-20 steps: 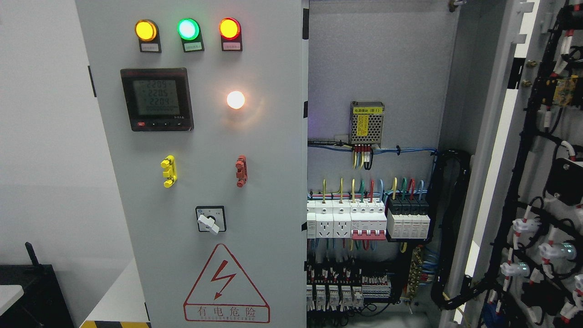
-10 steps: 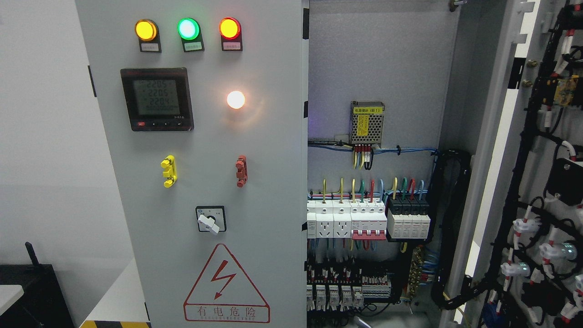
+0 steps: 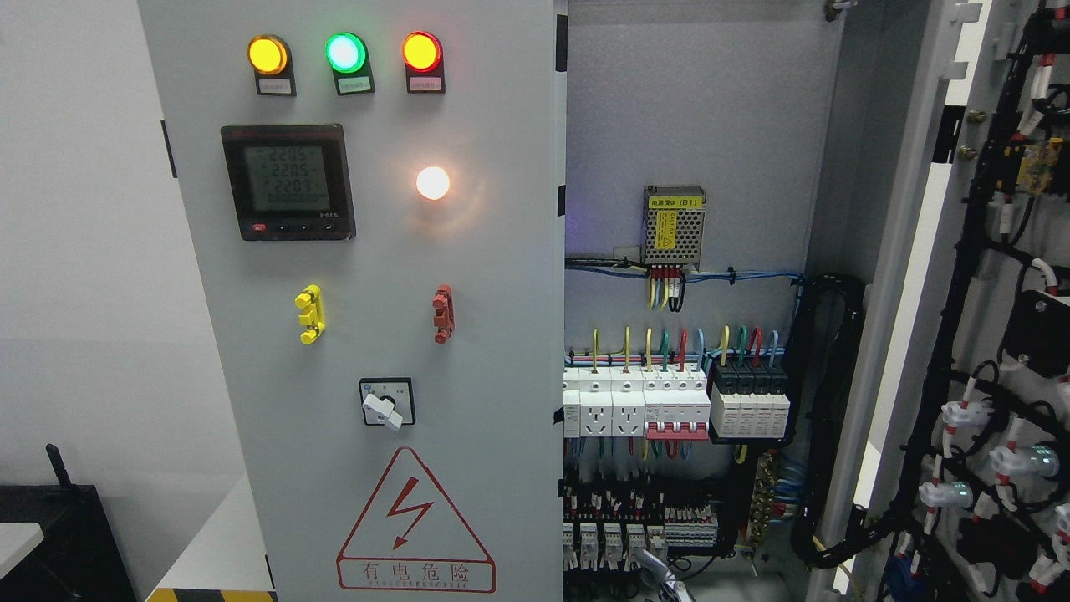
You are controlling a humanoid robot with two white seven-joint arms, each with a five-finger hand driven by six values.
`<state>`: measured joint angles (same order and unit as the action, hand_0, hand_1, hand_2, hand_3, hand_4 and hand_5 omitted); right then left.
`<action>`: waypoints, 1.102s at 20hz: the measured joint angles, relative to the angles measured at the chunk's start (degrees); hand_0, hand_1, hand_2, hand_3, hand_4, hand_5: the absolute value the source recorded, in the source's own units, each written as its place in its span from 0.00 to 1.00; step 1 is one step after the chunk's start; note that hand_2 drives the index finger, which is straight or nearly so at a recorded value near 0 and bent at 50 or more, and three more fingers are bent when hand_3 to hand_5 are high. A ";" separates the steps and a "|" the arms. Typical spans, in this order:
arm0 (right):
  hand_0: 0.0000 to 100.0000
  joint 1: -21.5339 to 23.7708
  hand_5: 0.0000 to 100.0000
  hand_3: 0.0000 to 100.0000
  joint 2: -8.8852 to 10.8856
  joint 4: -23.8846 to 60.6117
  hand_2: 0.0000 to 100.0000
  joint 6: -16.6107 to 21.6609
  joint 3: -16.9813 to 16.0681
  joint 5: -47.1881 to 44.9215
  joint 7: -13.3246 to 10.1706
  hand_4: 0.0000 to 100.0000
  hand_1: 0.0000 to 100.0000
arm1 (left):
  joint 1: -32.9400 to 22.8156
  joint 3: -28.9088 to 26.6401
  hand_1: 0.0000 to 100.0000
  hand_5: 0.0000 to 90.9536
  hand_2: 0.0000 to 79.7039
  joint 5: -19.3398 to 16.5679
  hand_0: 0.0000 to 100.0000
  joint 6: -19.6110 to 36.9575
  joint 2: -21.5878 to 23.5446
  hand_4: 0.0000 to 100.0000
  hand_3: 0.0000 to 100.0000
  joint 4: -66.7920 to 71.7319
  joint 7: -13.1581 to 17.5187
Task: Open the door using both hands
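Observation:
The grey cabinet's left door (image 3: 468, 276) stands shut, carrying three lit lamps, a meter (image 3: 288, 182) and a rotary switch (image 3: 386, 403). Its free edge (image 3: 558, 334) runs down the middle of the picture. The right door (image 3: 919, 276) is swung wide open, with its wired inner face (image 3: 1003, 351) at the far right. Between them the interior shows, with a row of breakers (image 3: 677, 405). A metallic tip of my right hand (image 3: 660, 579) pokes up from the bottom edge just right of the left door's edge, in front of the lower terminals. Too little of the hand is visible to judge its grip.
A black bundle of cables (image 3: 823, 418) loops down the cabinet's right inner side. A small power supply (image 3: 674, 224) is mounted on the back plate. A dark box (image 3: 50, 535) and a white surface (image 3: 209, 543) lie at the lower left, beside a white wall.
A hand's tip has risen into view at the bottom edge, below the terminals. The open right door has not moved. The left door has not moved.

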<state>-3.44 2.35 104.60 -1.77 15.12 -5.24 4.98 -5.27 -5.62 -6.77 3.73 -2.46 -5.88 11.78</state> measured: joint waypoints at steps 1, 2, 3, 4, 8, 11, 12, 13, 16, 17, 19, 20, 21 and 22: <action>0.23 -0.54 0.00 0.00 -0.22 -0.31 0.00 -0.19 0.00 -0.02 0.00 0.00 0.00 | 0.00 0.00 0.00 0.00 0.00 0.00 0.00 0.00 0.00 0.03 0.00 0.00 0.00; 0.23 -1.03 0.00 0.00 -0.40 -0.63 0.00 -0.44 0.00 -0.04 0.00 0.00 0.00 | 0.00 0.00 0.00 0.00 0.00 0.00 0.00 0.00 0.00 0.03 0.00 0.00 0.00; 0.23 -1.49 0.00 0.00 -0.56 -0.98 0.00 -0.87 0.00 -0.05 0.00 0.00 0.00 | 0.00 0.00 0.00 0.00 0.00 0.00 0.00 0.00 0.00 0.03 0.00 0.00 0.00; 0.23 -1.93 0.00 0.00 -0.70 -1.33 0.00 -1.24 0.00 -0.07 0.00 0.00 0.00 | 0.00 0.00 0.00 0.00 0.00 0.00 0.00 0.00 0.00 0.03 0.00 0.00 0.00; 0.23 -3.90 0.00 0.00 -1.69 -3.18 0.00 -1.81 0.01 -0.10 -0.04 0.00 0.00 | 0.00 0.00 0.00 0.00 0.00 0.00 0.00 0.00 0.00 0.03 0.00 0.00 0.00; 0.23 -5.36 0.00 0.00 -2.39 -4.90 0.00 -1.96 0.00 -0.11 -0.06 0.00 0.00 | 0.00 0.00 0.00 0.00 0.00 0.00 0.00 0.00 0.00 0.03 0.00 0.00 0.00; 0.23 -5.88 0.00 0.00 -2.57 -5.54 0.00 -1.98 0.00 -0.11 -0.10 0.00 0.00 | 0.00 0.00 0.00 0.00 0.00 0.00 0.00 0.00 0.00 0.03 0.00 0.00 0.00; 0.23 -6.49 0.00 0.00 -2.76 -6.20 0.00 -1.99 0.00 -0.11 -0.14 0.00 0.00 | 0.00 0.00 0.00 0.00 0.00 0.00 0.00 0.00 0.00 0.03 0.00 0.00 0.00; 0.23 -8.33 0.00 0.00 -3.24 -8.27 0.00 -2.00 -0.01 -0.12 -0.21 0.00 0.00 | 0.00 0.00 0.00 0.00 0.00 0.00 0.00 0.00 0.00 0.03 0.00 0.00 0.00; 0.23 -8.89 0.00 0.00 -3.36 -8.93 0.00 -2.00 -0.01 -0.12 -0.23 0.00 0.00 | 0.00 0.00 0.00 0.00 0.00 0.00 0.00 0.00 0.00 0.03 0.00 0.00 0.00; 0.23 -10.02 0.00 0.00 -3.58 -10.24 0.00 -2.01 -0.02 -0.17 -0.23 0.00 0.00 | 0.00 0.00 0.00 0.00 0.00 0.00 0.00 0.00 0.00 0.03 0.00 0.00 0.00; 0.23 -10.50 0.00 0.00 -3.68 -10.86 0.00 -2.01 -0.02 -0.20 -0.13 0.00 0.00 | 0.00 0.00 0.00 0.00 0.00 0.00 0.00 0.00 0.00 0.03 0.00 0.00 0.00; 0.23 -11.00 0.00 0.00 -3.77 -11.55 0.00 -2.01 -0.02 -0.23 -0.05 0.00 0.00 | 0.00 0.00 0.00 0.00 0.00 0.00 0.00 0.00 0.00 0.03 0.00 0.00 0.00; 0.23 -11.50 0.00 0.00 -3.85 -12.18 0.00 -2.01 -0.02 -0.25 0.00 0.00 0.00 | 0.00 0.00 0.00 0.00 0.00 0.00 0.00 0.00 0.00 0.03 0.00 0.00 0.00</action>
<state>-14.94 -1.50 92.42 -3.77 15.10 -5.49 4.98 -5.28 -5.62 -6.77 3.73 -2.46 -5.87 11.78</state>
